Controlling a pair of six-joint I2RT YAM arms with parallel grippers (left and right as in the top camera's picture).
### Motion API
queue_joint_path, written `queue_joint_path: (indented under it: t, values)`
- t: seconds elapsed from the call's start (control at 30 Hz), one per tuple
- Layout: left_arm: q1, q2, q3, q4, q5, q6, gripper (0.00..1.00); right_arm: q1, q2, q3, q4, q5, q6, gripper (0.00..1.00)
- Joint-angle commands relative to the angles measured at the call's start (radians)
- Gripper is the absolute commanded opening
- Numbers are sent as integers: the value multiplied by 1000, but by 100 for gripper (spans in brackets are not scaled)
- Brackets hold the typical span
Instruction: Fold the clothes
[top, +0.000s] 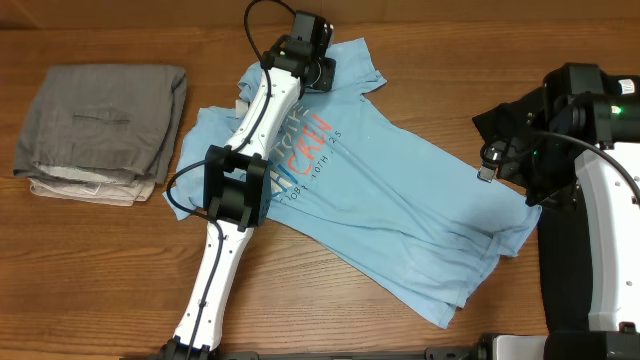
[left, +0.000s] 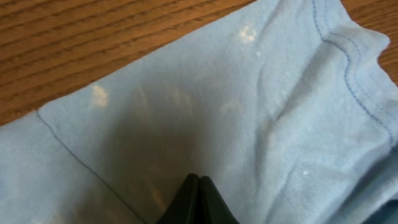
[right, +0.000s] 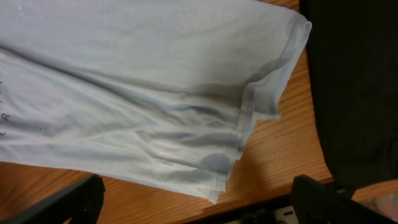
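The light blue T-shirt (top: 400, 200) lies spread out flat and slanted across the table, with its white and coral lettering (top: 300, 160) facing up. My left gripper (top: 318, 68) is over the far sleeve. In the left wrist view its fingers (left: 198, 182) are shut tip to tip just above the blue cloth (left: 249, 112), with no fabric visibly pinched. My right gripper (top: 497, 160) is at the shirt's right hem. In the right wrist view it (right: 196, 190) is open and empty above the hem corner (right: 249, 124).
A stack of folded grey clothes (top: 100, 130) sits at the table's left. The left arm (top: 245, 150) stretches over the shirt's chest. A black cover (right: 354, 93) lies along the right side, next to the table's edge.
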Motion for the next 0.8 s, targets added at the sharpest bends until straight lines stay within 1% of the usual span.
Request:
queue_joint_path:
  t: [0.0,0.13,0.27,0.33,0.47,0.5,0.53,0.67,0.73,0.77]
  values:
    - [19,88,-14,-5,-89,21,6,-7,-12,13,0,6,4,100]
    - [50,122,-15,-36,-154,-39,6,-7,-12,13,0,6,4,100]
    - [101,132,-15,-61,-157,-93,6,-7,-12,13,0,6,4,100]
    - [129,132,-15,-67,-149,-119,5,-7,-12,13,0,6,4,100]
    - [184,131,-15,-79,-63,-121,5,-7,-12,13,0,6,4,100]
    - [193,131,-14,-75,-33,-119,7,-7,-12,13,0,6,4,100]
    - [206,130,-6,-65,23,-106,11,-7,-12,13,0,6,4,100]
    - [209,121,64,-50,100,-106,21,-7,-12,13,0,6,4,100]
    - [201,117,134,-49,135,-106,32,-7,-12,13,0,6,4,100]
    - [195,115,181,-49,145,-106,35,-7,-12,13,0,6,4,100]
